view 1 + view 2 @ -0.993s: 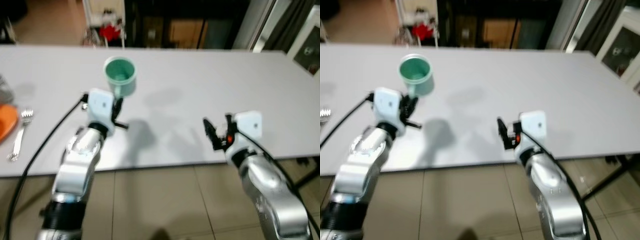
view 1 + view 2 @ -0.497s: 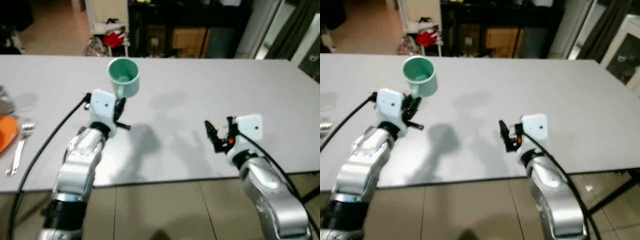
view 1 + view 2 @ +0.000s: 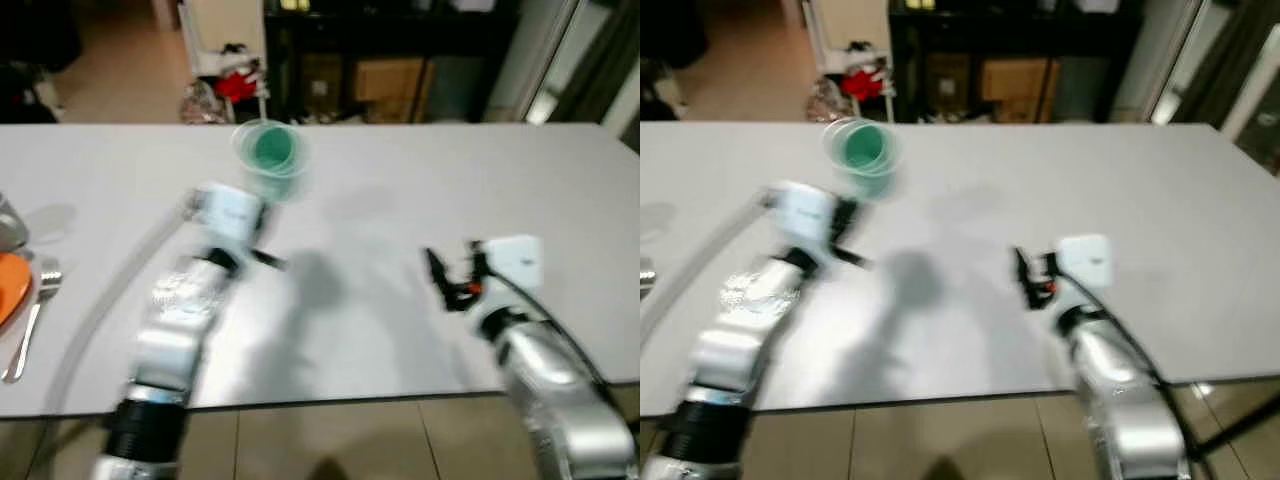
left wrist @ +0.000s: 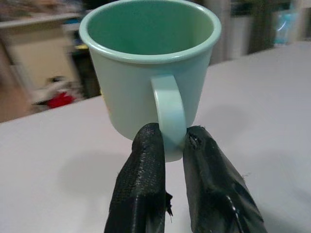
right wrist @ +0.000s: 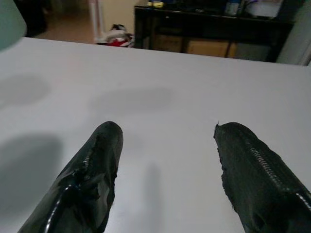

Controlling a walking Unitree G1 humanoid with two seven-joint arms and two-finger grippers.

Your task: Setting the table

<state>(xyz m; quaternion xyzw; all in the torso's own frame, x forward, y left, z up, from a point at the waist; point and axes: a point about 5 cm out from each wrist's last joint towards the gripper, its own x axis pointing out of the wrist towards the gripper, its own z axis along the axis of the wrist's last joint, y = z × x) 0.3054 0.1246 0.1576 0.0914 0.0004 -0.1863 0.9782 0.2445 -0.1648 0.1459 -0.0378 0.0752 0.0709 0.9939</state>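
Note:
A mint-green mug (image 3: 270, 157) hangs upright above the white table (image 3: 400, 180), held by its handle. My left gripper (image 4: 167, 145) is shut on the mug's handle (image 4: 168, 111), both black fingers pinching it from the sides. The left arm (image 3: 195, 300) is blurred in the head views. Over the table's near right part, my right gripper (image 3: 452, 275) stands open with nothing between its fingers (image 5: 92, 174). At the far left edge lie an orange plate (image 3: 8, 290) and a fork (image 3: 30, 320).
A grey object (image 3: 8, 225) sits at the table's far left edge. Behind the table stand dark shelves with boxes (image 3: 390, 70) and a white rack with red cloth (image 3: 235, 80). Tiled floor (image 3: 330, 440) lies along the near table edge.
The camera has shifted, so the table sits lower in the picture. My left arm has carried the mug forward and a little right; it blurs with motion. The right gripper stays open.

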